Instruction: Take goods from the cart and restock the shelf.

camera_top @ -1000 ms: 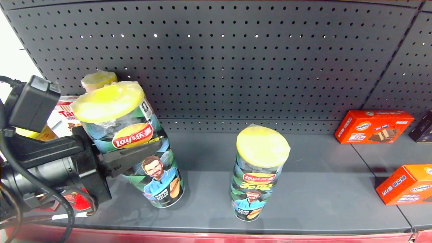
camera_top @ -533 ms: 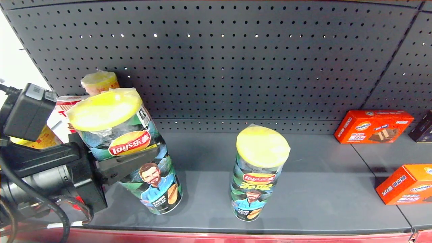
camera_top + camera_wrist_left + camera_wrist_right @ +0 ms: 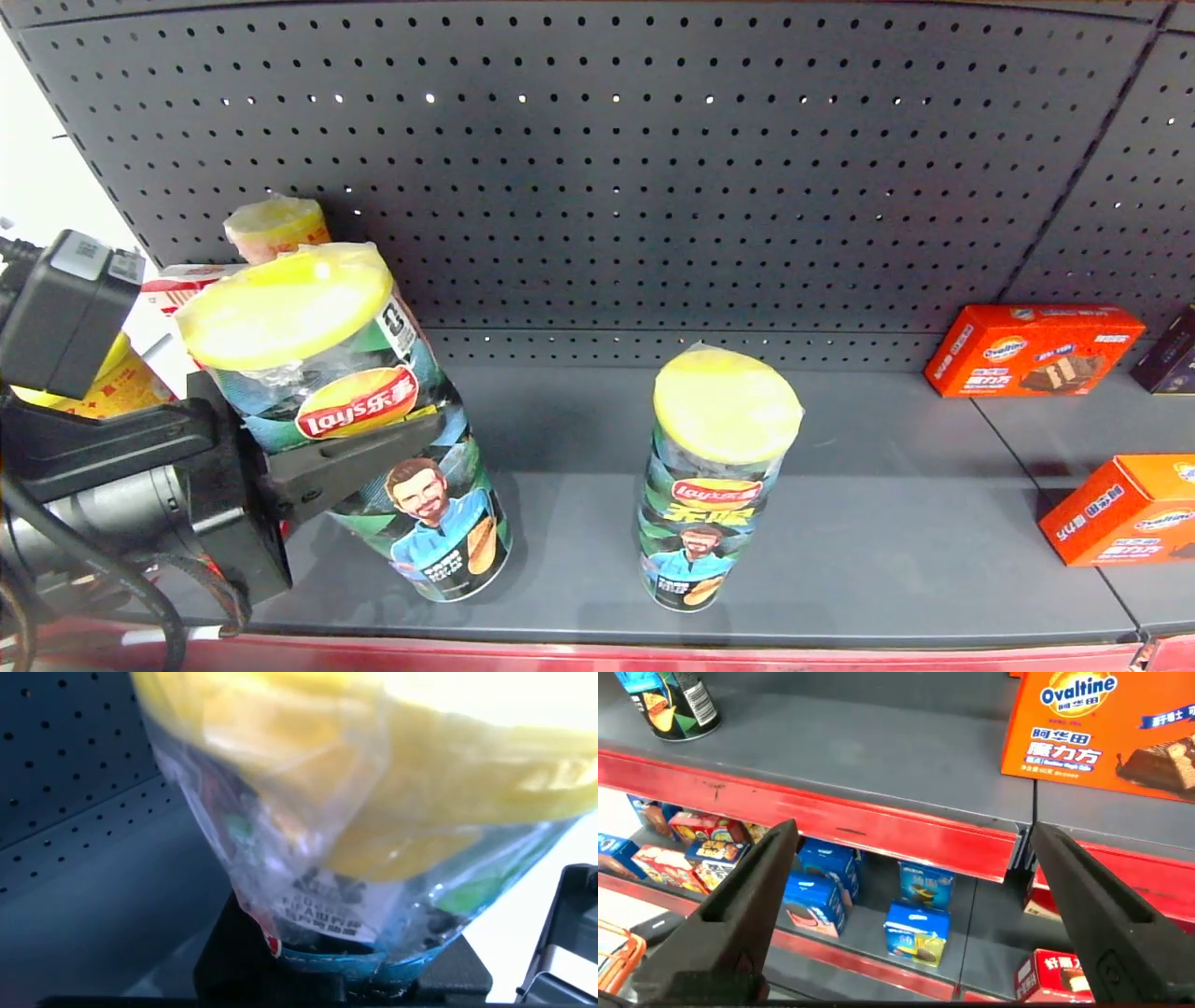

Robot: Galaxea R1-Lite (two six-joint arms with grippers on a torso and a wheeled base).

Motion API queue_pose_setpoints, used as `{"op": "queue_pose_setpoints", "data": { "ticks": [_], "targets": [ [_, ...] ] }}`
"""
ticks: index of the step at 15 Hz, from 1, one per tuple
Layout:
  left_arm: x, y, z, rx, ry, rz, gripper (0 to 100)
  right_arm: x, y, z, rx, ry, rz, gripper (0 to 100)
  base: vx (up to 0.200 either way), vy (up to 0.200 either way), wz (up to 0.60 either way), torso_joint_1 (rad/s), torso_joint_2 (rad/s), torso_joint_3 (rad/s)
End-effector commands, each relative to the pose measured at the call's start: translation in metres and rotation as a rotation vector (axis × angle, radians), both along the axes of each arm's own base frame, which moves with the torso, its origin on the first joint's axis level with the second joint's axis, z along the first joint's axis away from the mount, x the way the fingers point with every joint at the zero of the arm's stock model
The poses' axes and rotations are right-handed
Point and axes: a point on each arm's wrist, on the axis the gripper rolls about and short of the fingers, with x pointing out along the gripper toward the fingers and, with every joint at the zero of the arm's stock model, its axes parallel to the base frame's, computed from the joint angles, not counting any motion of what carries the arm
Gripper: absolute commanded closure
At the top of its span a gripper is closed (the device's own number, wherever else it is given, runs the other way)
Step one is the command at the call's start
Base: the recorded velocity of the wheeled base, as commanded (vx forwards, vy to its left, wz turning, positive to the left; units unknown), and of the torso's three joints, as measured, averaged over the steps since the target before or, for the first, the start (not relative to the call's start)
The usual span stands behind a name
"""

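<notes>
My left gripper (image 3: 341,443) is shut on a tall chip can (image 3: 364,411) with a yellow lid, at the left end of the grey shelf (image 3: 887,541). The can leans left, its base at the shelf surface near the front edge; I cannot tell whether it touches. Close up in the left wrist view, the can (image 3: 374,840) shows its wrapped lid. A second, matching can (image 3: 714,485) stands upright to its right, apart from it. My right gripper (image 3: 915,915) hangs open in front of the shelf's red edge (image 3: 878,812), holding nothing.
Behind the held can stand another yellow-lidded can (image 3: 275,224) and a wafer box (image 3: 177,289). Orange boxes (image 3: 1032,347) (image 3: 1120,509) lie at the right end. A pegboard wall backs the shelf. Blue boxes (image 3: 920,929) sit on the shelf below.
My left gripper has shifted slightly left and down with the can, which now leans a little more. The second can and the boxes have not moved.
</notes>
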Motion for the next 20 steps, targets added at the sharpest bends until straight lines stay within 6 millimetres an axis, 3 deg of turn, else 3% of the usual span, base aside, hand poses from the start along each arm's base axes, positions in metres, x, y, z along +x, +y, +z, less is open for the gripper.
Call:
{"op": "queue_pose_setpoints", "data": {
  "ticks": [1, 6, 11, 14, 18, 20],
  "targets": [
    [0.002, -0.003, 0.004, -0.004, -0.009, -0.009, 100, 0.000, 0.000, 0.000, -0.001, 0.000, 0.001, 0, 0.000, 0.000, 0.00, 0.000, 0.00, 0.000],
    [0.035, -0.014, 0.014, 0.003, -0.015, 0.009, 100, 0.000, 0.000, 0.000, -0.001, 0.000, 0.001, 0, 0.000, 0.000, 0.00, 0.000, 0.00, 0.000],
    [0.062, -0.029, -0.007, 0.098, -0.001, -0.006, 100, 0.000, 0.000, 0.000, -0.001, 0.000, 0.001, 0, 0.000, 0.000, 0.00, 0.000, 0.00, 0.000],
    [0.083, -0.047, -0.006, 0.103, -0.008, -0.036, 100, 0.000, 0.000, 0.000, -0.001, 0.000, 0.001, 0, 0.000, 0.000, 0.00, 0.000, 0.00, 0.000],
    [0.127, -0.077, -0.001, 0.092, -0.034, -0.061, 100, 0.000, 0.000, 0.000, -0.001, 0.000, 0.001, 0, 0.000, 0.000, 0.00, 0.000, 0.00, 0.000],
    [0.138, -0.085, -0.002, 0.091, -0.036, -0.071, 100, 0.000, 0.000, 0.000, -0.001, 0.000, 0.001, 0, 0.000, 0.000, 0.00, 0.000, 0.00, 0.000]
  ]
}}
